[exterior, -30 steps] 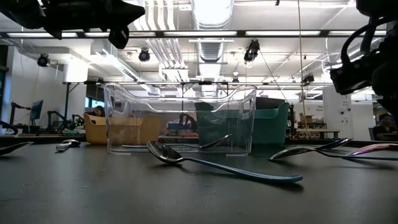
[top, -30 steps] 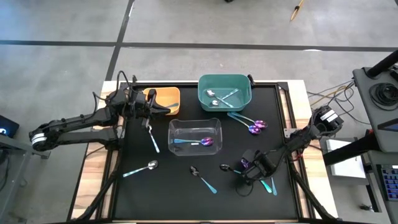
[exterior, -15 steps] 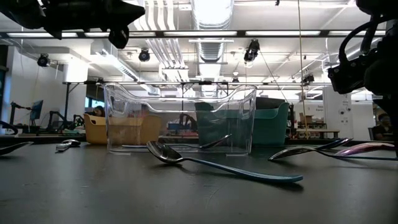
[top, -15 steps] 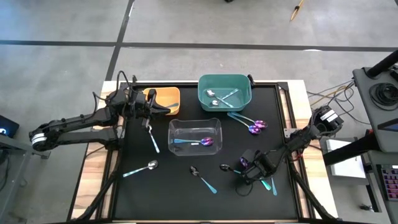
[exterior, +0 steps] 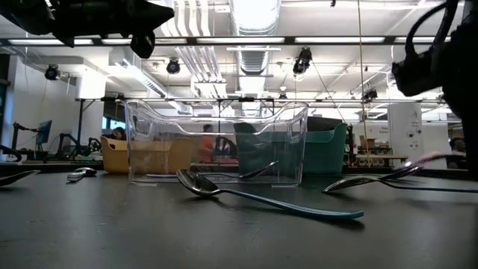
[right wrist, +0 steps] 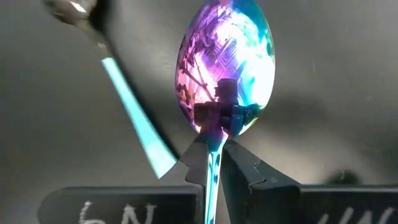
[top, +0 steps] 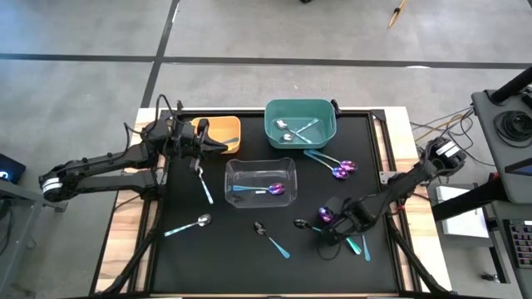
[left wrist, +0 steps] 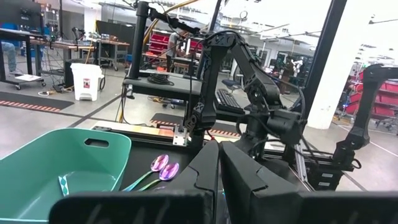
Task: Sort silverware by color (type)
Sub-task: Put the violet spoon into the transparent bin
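Iridescent purple spoon (right wrist: 225,74) pinched by its thin neck in my R gripper (right wrist: 214,163), low over the mat's front-right. Thin grip, so it could pivot or slip on lift. L gripper (left wrist: 219,177) closed, empty, near orange bin (top: 226,133).

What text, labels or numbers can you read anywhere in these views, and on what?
White hand-drawn marks on the dark bar below the right pincer, which is shut on the iridescent spoon: cut off at the picture's edge, not readable.
Lit screen left of the table: too small to read.
Nothing else shows any text.
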